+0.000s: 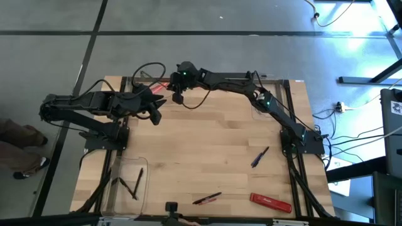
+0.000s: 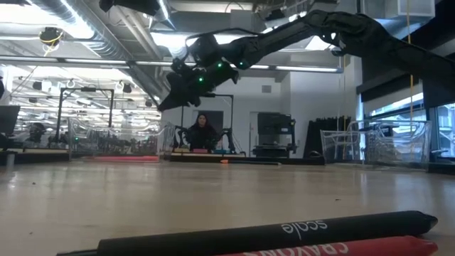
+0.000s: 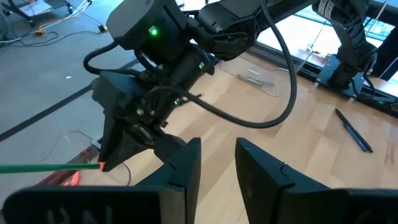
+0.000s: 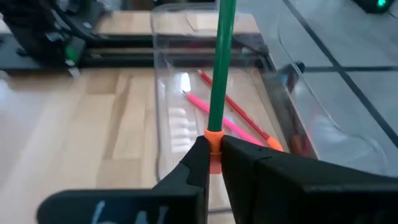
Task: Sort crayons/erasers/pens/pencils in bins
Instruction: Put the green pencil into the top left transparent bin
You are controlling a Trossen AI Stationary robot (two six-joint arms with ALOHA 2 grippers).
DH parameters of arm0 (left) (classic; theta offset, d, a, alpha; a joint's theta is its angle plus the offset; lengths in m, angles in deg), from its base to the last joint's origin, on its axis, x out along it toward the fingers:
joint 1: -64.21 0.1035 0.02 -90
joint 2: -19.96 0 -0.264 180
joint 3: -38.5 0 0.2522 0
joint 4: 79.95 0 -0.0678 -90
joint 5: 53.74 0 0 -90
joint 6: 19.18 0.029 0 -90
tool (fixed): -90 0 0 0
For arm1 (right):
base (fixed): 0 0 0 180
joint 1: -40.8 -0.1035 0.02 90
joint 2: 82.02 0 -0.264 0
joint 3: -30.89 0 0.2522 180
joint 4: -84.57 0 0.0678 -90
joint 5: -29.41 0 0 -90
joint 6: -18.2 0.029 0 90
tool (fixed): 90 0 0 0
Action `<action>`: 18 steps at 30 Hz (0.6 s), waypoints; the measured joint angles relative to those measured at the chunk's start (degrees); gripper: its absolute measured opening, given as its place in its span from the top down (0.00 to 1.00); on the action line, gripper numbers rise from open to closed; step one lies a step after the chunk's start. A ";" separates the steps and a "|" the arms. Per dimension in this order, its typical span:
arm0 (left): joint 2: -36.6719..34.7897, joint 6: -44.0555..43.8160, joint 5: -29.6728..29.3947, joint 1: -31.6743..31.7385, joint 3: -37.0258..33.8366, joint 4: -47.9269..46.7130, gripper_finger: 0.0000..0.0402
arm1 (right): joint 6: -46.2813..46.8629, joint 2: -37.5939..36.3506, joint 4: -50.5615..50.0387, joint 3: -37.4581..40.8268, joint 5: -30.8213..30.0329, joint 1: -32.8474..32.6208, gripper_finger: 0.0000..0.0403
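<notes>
My right gripper (image 4: 213, 149) reaches across to the table's far left (image 1: 178, 97) and is shut on a thin green stick (image 4: 222, 62) with an orange end. It hovers over a clear bin (image 4: 163, 43) that holds red-pink crayons (image 4: 227, 119). My left gripper (image 3: 219, 155) is open and empty beside it (image 1: 154, 115), a little nearer, and its wrist view shows the green stick (image 3: 43, 167). A second clear bin (image 1: 129, 185) at the near left holds dark pencils (image 1: 138, 179). My right gripper pinches the green stick's orange end (image 4: 214, 138) between its two fingertips. The stick slants up and away from the fingertips, at a steep angle to the fingers. It is lifted clear above the bin with the crayons.
A blue pen (image 1: 259, 157) lies at the right. A dark red pen (image 1: 207, 198) and a flat red bar (image 1: 271, 202) lie near the front edge. A third clear bin (image 1: 267, 103) stands at the far right under my right arm. The table's middle is bare wood.
</notes>
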 joint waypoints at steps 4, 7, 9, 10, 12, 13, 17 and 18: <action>0.00 1.37 0.00 0.00 0.00 0.00 0.77 | -0.21 0.00 -1.21 0.00 -1.91 -0.05 0.92; 0.00 1.41 -0.01 0.01 0.00 0.00 0.77 | -0.02 0.00 -3.09 0.00 -1.94 -0.05 0.92; 0.00 1.41 0.00 0.00 0.00 0.00 0.77 | -0.08 0.00 -4.35 0.02 -1.98 -0.22 0.92; 0.00 1.43 0.00 0.00 0.00 0.00 0.77 | -0.25 0.00 -4.54 0.02 -2.06 -0.32 0.92; 0.00 1.43 -0.02 0.00 0.00 0.00 0.77 | -0.28 0.00 -4.57 0.02 -2.01 -0.58 0.92; 0.00 1.43 -0.02 0.02 0.00 0.00 0.77 | -0.30 0.00 -4.61 0.02 -2.00 -0.62 0.92; 0.00 1.43 -0.01 0.00 0.00 0.00 0.77 | -0.39 0.00 -4.60 0.02 -1.98 -0.66 0.92; 0.00 1.43 -0.01 0.00 0.00 0.00 0.77 | -0.41 0.00 -4.63 0.02 -1.98 -0.59 0.92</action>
